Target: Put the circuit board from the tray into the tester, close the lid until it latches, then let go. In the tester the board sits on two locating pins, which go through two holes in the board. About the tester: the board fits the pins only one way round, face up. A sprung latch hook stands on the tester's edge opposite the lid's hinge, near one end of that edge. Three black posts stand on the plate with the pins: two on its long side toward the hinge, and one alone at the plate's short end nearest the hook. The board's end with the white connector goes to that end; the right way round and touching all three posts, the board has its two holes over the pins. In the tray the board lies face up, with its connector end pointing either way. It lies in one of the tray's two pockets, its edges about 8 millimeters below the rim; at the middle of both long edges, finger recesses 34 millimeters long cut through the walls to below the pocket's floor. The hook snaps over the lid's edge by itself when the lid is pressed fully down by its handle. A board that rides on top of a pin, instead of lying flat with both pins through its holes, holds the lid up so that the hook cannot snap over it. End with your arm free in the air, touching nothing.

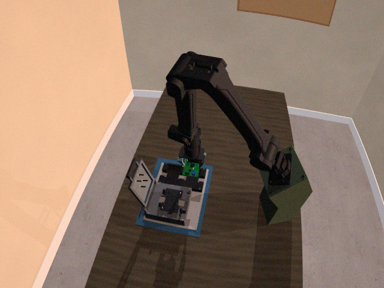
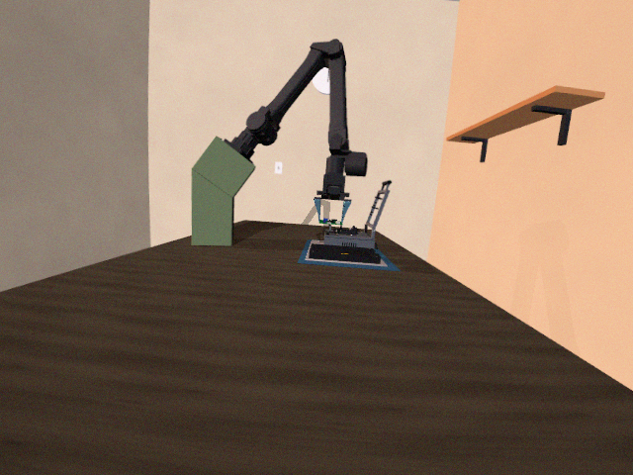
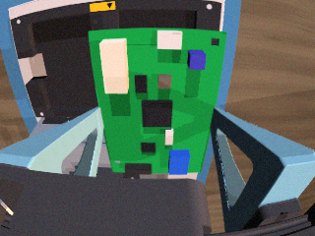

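Smooth peach (image 1: 62, 62) (image 2: 536, 230) and grey walls (image 1: 173, 33) (image 2: 71, 128) surround our dark, wood-grained counter (image 1: 235, 216) (image 2: 307, 357) (image 3: 276, 59). On it lies a flat blue mat (image 1: 209, 182) (image 2: 303, 258) (image 3: 231, 49), with the black, blocky tray (image 1: 170, 179) (image 2: 326, 251) (image 3: 61, 69) beside the grey, boxy tester (image 1: 186, 192) (image 2: 332, 239). We see the tester's slotted lid (image 1: 142, 182) (image 2: 377, 207) standing open, leaning outward.

Our pincer (image 1: 192, 164) (image 2: 331, 222) (image 3: 157, 115) is clamped on the circuit board (image 1: 191, 168) (image 2: 330, 222) (image 3: 157, 147); its pale blue, open-framed fingers meet the two long edges. We have the board up in the air above the tray, face up and roughly level, out of its pocket and out of the tester. Its glossy green rectangle bears a long cream block (image 3: 114, 66), a white block (image 3: 169, 39), a square black chip (image 3: 157, 113) and a bright blue block (image 3: 179, 161). Behind us, an angular, matte green pedestal (image 1: 287, 198) (image 2: 212, 215) carries the black arm (image 1: 235, 108) (image 2: 337, 102).
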`<state>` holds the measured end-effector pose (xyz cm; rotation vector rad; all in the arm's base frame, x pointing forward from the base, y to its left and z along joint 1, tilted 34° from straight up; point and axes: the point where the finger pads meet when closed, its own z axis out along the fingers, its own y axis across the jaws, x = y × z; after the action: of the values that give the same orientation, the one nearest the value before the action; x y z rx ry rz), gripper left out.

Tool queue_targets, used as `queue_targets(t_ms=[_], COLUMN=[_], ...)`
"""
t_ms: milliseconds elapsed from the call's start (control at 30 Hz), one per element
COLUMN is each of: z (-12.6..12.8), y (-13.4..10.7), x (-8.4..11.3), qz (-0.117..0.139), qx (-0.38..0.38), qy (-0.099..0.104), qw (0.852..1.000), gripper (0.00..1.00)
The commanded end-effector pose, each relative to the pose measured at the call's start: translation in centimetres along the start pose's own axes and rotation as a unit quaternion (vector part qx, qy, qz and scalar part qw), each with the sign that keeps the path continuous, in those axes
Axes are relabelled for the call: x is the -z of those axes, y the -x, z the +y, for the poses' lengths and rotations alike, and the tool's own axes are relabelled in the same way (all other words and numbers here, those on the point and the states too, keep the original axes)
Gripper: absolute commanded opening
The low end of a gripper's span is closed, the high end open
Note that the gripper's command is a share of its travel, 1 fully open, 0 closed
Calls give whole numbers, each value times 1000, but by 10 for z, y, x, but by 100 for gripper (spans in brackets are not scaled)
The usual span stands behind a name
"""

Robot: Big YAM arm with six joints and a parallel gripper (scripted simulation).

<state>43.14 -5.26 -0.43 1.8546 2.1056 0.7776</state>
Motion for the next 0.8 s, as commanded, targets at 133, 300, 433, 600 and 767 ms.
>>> queue_targets(t_ms=[133, 300, 433, 600, 767], z=[5, 5, 5, 5, 5], y=[5, 4, 4, 4, 4], x=[9, 8, 8, 8, 8], qz=[-5, -4, -4, -4, -4], qx=[0, 0, 0, 0, 0], qy=[7, 7, 7, 7, 7], qw=[1000, 1000, 1000, 1000, 1000], gripper=[72, 72, 72, 72, 72])
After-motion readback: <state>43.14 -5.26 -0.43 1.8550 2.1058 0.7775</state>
